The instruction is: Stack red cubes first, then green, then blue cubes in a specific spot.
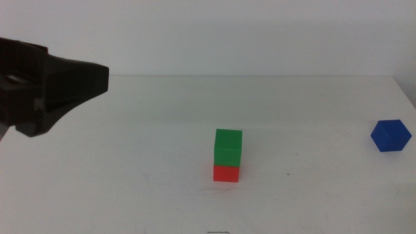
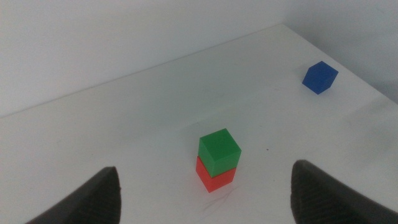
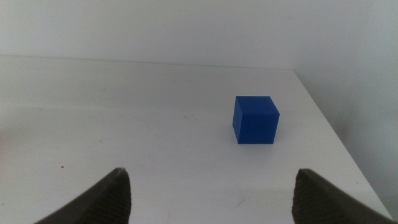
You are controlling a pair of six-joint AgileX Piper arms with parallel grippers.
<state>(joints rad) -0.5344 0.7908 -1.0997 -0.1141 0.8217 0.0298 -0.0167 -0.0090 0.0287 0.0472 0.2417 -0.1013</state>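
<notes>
Two of the three cubes are already sitting stacked: the small matte green cube [image 1: 228, 148] is resting squarely on the small matte red cube [image 1: 226, 173], lower centre of the middle view, on the plain white desk [image 1: 130, 162]. At upper left, the left hand [image 2: 205, 193] is hovering with its jaws spread wide and empty, apparently done placing. At far right, the deep blue matte cube [image 1: 390, 136] is lying well apart, and the right hand [image 3: 211, 193] is facing it, jaws parted, likely lining up a grasp.
</notes>
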